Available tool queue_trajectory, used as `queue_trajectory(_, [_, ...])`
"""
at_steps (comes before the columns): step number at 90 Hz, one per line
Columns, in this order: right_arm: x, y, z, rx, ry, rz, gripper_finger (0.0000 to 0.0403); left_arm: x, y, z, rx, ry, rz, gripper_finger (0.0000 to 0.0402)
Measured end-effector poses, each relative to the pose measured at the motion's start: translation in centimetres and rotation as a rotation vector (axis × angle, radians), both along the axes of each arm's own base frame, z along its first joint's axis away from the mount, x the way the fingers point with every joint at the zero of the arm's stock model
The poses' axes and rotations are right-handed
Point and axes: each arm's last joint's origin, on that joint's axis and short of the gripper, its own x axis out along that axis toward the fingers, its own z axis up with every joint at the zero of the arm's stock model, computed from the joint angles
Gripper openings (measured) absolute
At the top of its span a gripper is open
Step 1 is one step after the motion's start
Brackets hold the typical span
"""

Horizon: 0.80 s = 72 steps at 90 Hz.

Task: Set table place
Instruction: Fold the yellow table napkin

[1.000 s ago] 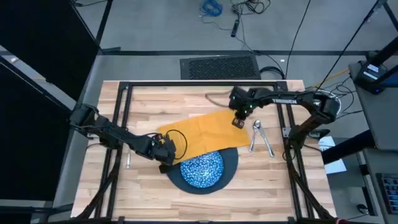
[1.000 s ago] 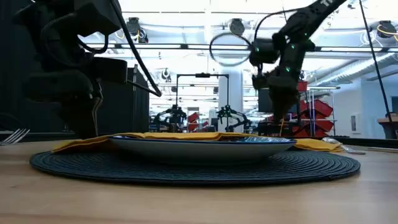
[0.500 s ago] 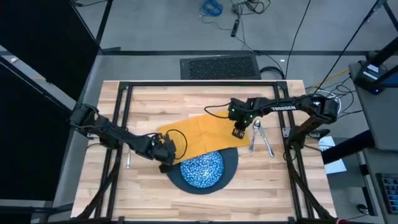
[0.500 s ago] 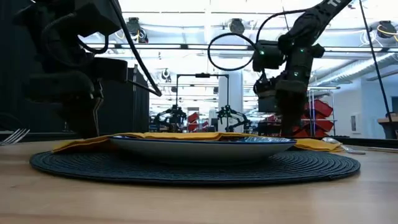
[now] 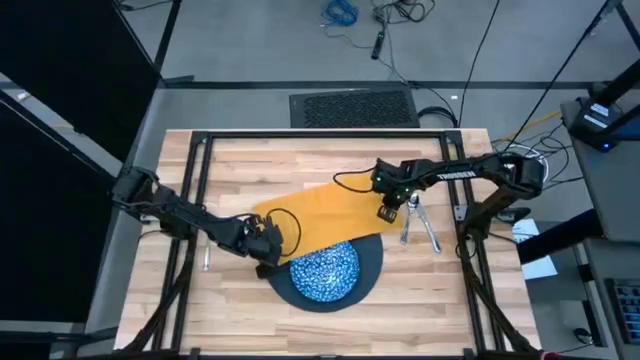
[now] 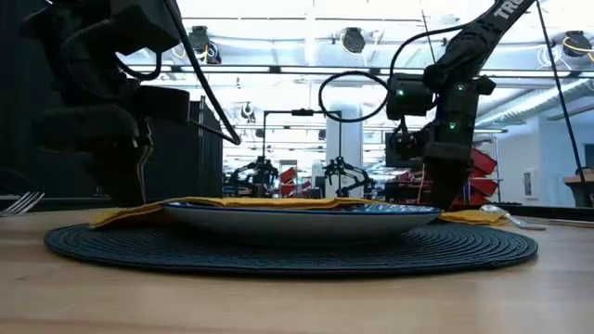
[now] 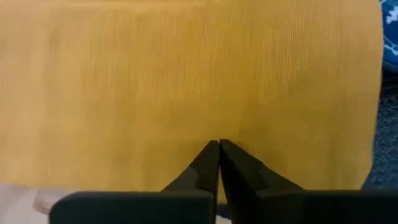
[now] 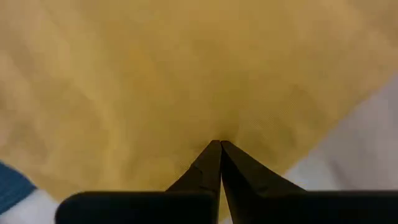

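One mustard-yellow napkin [image 5: 325, 212] lies flat on the desk [image 5: 240, 160], behind one speckled dish [image 5: 323, 272] on one dark placemat [image 5: 368, 256]. Left hand [image 7: 219, 144] and right hand [image 8: 220, 144] are each closed over the napkin.

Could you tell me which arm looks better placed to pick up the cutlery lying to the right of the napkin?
Probably the right. Its end effector sits at the napkin's right end, right beside the cutlery. The left end effector is at the napkin's opposite end, across the plate.
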Motion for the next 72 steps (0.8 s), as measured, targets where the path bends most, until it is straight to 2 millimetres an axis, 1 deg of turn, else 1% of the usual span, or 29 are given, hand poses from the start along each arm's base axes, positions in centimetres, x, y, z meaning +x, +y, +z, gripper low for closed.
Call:
queue_trajectory(12, [0.2, -0.3, 0.1, -0.019, -0.021, 0.015, 0.0, 0.0, 0.0, 0.0, -0.001, 0.0, 0.0, 0.0])
queue_trajectory(19, [0.6, -0.4, 0.5, -0.029, -0.037, 0.026, 0.0, 0.0, 0.0, 0.0, 0.0, 0.001, -0.001, 0.0])
queue_trajectory(45, [2.4, -1.2, 3.7, -0.066, -0.09, 0.074, 0.0, 0.0, 0.0, 0.0, 0.003, 0.001, -0.006, 0.0])
queue_trajectory(52, [2.8, -1.4, 4.6, -0.081, -0.096, 0.086, 0.0, 0.1, 0.1, 0.2, 0.059, -0.014, 0.008, 0.0])
queue_trajectory(60, [2.9, -1.5, 5.2, -0.082, -0.092, 0.09, 0.0, -0.2, 0.3, 1.4, 0.169, -0.05, 0.03, 0.0])
queue_trajectory(67, [2.9, -1.4, 5.8, -0.086, -0.098, 0.091, 0.0, -0.2, 0.4, 3.6, 0.208, -0.127, 0.051, 0.0])
queue_trajectory(72, [2.7, -1.3, 6.2, -0.089, -0.107, 0.089, 0.0, -0.6, 0.6, 5.2, 0.223, -0.182, 0.06, 0.0])
